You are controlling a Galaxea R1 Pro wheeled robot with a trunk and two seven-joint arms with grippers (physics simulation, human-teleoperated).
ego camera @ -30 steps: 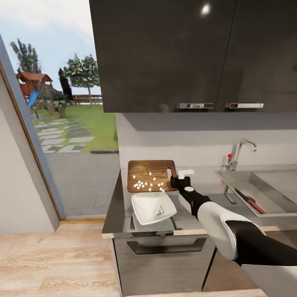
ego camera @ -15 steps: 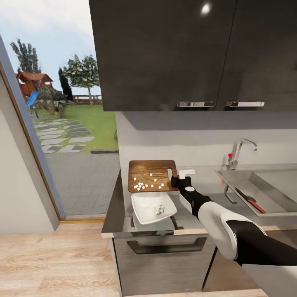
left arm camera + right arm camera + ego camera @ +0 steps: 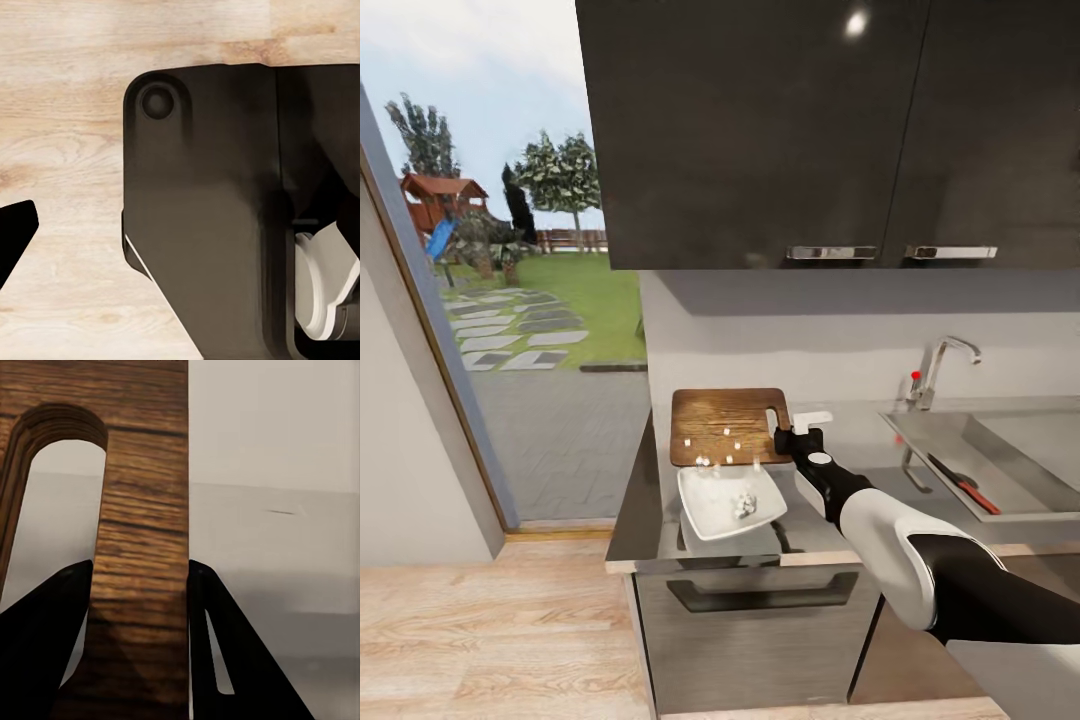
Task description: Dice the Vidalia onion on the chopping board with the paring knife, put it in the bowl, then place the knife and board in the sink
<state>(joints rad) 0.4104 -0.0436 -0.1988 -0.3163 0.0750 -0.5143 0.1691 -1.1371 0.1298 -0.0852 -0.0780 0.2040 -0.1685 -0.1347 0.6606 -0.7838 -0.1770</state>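
R gripper (image 3: 788, 441) is clamped on the chopping board (image 3: 726, 421) at its handle-hole end; in the wrist cam both fingers (image 3: 217, 649) pinch the wood strip beside the slot, so a firm edge grip. Board looks tilted toward the bowl (image 3: 730, 499), diced onion (image 3: 741, 505) sliding off: some bits in the bowl, a few on the board or mid-drop.

Handling, my guess: board is stiff, flat, fairly heavy for a pinch at one short end, so it wants to lever and twist; the strip by the slot is the right hold, needs a tight squeeze. Onion bits are light, loose, bouncy, may skip past the rim. Bowl is smooth, could slide if bumped.

L gripper state: can't tell, its wrist cam gives robot body and wood floor (image 3: 67, 150).

Paring knife (image 3: 958, 485) seems to lie in the sink (image 3: 1000, 455) already, blurry tho.

Countertop (image 3: 860, 425) is smooth grey, bowl sits near its front edge. Black upper cabinets (image 3: 810, 130) overhead, tap (image 3: 940, 365) behind sink.
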